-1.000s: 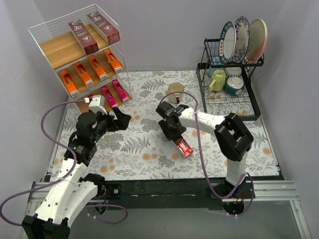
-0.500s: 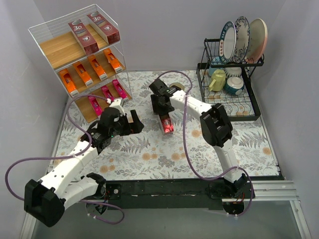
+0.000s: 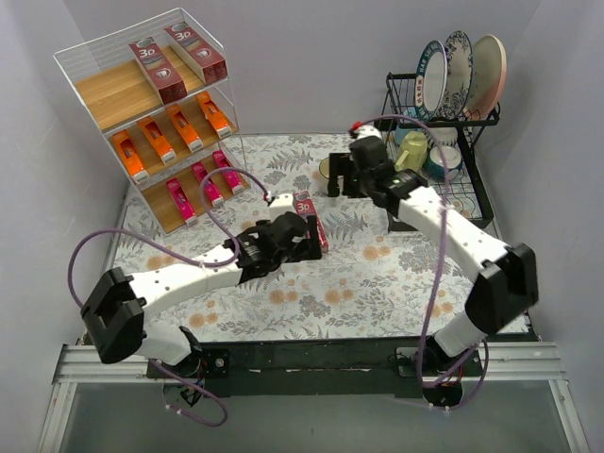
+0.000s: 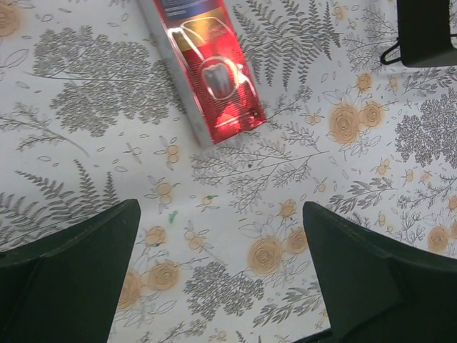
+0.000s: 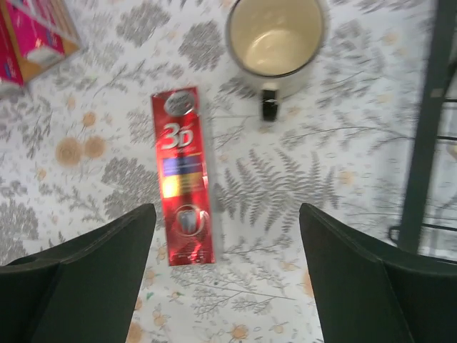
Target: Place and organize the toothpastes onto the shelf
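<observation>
One dark red "3D" toothpaste carton [image 3: 310,219] lies flat on the flowered bench [image 3: 377,283], about mid-bench, its long side running near to far. The left claw [image 4: 220,236] hangs just over the carton's near end with its fingers spread wide and nothing between them. The right claw [image 5: 227,214] is higher up and farther right, by the cream mug [image 5: 275,32], its fingers also apart and holding nothing. The carton is in its camera's view on the bench below.

At the far left stands the shelf [image 3: 99,94]. It has two dark red cartons [image 3: 175,57] on the top board, four orange ones [image 3: 170,132] on the middle board and three pink ones [image 3: 203,179] on the lowest. The black dish rack [image 3: 477,203] sits far right.
</observation>
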Controlling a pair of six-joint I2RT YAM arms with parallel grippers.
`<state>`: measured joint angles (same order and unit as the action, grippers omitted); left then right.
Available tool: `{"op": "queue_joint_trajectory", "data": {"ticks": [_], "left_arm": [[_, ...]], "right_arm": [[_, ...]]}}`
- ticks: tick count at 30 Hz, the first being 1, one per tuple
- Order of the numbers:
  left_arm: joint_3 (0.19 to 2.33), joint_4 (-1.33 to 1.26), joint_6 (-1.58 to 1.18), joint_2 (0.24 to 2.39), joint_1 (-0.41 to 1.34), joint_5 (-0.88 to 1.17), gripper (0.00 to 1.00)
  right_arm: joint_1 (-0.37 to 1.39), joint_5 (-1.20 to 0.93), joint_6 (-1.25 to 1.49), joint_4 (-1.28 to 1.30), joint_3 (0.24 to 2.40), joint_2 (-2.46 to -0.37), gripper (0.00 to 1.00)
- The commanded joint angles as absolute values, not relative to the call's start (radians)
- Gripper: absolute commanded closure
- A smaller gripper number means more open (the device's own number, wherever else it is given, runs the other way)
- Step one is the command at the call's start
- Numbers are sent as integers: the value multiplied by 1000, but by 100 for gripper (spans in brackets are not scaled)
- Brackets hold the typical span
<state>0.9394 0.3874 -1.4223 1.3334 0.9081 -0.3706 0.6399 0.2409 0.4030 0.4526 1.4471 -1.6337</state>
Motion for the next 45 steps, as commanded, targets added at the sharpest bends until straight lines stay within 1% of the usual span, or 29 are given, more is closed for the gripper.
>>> {"op": "queue_joint_trajectory", "data": {"ticks": [1,2,4,5,10,11,16,21,27,31,35,41,45], "left_arm": [[1081,402,-1511,1454,1005,-586,2],[1106,417,-1531,1482,1032,-635,2],[1173,460,-1572,1564,1051,-685,2],[1195,474,-1588,1589,1063,-724,2],[1265,505,-1608,1730,1065,-784,2],[1281,505,-1609,1747,1065,-794,2],[1333,512,-1601,1865,1063,-883,2],[1400,528,-1626,1963,1049,-907,2],[1388,477,-1654,2028,1029,-923,2],[1350,419,-1660,2033,1028,-923,9],[1272,300,-1638,2023,1028,-934,16],[1204,164,-1609,2022,1028,-957,20],[1184,121,-1574,2042,1028,-979,25]], "right_arm": [[559,340,376,347,1256,-1433,9],[546,353,373,325,1220,-1351,9],[514,412,370,318,1119,-1269,9],[506,432,365,313,1083,-1190,9],[489,546,342,313,915,-956,9],[491,554,334,314,866,-880,9],[489,552,259,284,718,-657,10],[488,561,244,318,641,-583,11],[488,554,218,299,595,-535,12],[488,543,213,295,575,-505,13],[489,537,201,282,566,-482,14],[488,526,189,270,560,-466,15],[489,520,184,264,557,-457,15]]}}
